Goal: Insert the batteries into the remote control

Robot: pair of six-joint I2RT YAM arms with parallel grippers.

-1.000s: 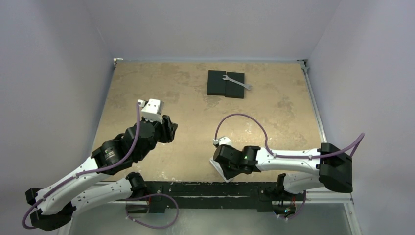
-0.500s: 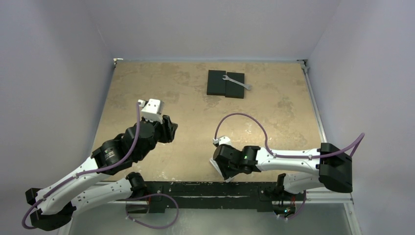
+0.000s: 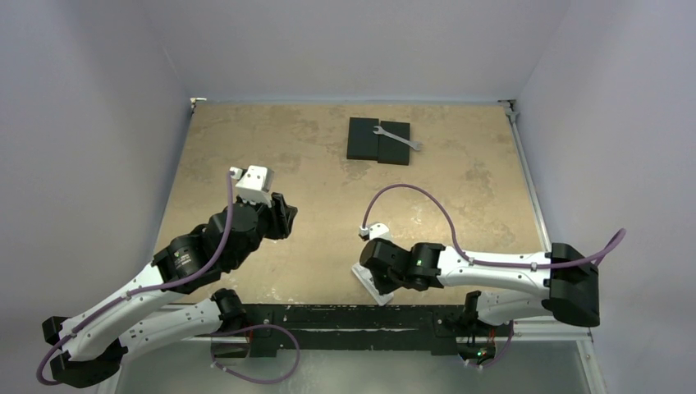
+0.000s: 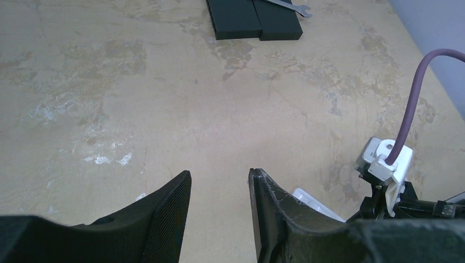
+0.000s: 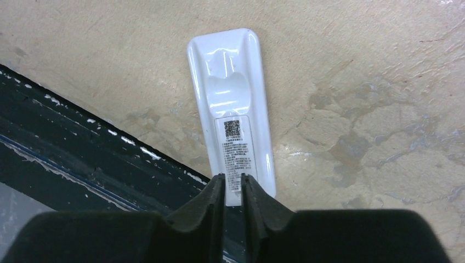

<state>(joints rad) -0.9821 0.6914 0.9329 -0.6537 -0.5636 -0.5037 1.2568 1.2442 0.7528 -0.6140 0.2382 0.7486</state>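
The right arm has swung its elbow outward since a second ago; the left arm has not moved. Two black blocks lie far back on the table, with a wrench across them. The remote control lies back-up at the near edge. The right gripper hangs over its label end, its jaws a narrow slit apart. The left gripper hovers half-spread and empty.

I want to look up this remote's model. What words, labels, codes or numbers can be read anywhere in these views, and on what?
Nothing can be read outright.
Label on the upturned back of the remote control: a square scan code above several lines of fine print, all too small to read.
Black blocks and wrench: no markings visible.
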